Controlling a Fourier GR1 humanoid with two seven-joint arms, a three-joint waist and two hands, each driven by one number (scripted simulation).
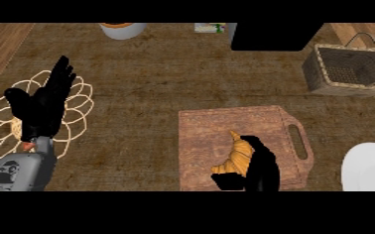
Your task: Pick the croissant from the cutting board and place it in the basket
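Golden-orange croissant on reddish-brown speckled cutting board, dark woven basket, mottled brown counter

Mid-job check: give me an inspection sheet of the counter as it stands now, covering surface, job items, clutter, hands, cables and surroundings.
Surface: brown counter, mottled top.
Job's things: croissant lies on the cutting board, near its lower edge; wicker basket stands apart at upper right, nothing visible inside.
Clutter: wire trivet at left; white dish at right edge; white cup and small carton at the top edge.
Hands: right hand against the croissant's right side, whether its fingers close on it cannot be told; left hand open, resting over the trivet, fingers up.
Cables: nothing seen.
Surroundings: black block at top; wooden strip at upper left.
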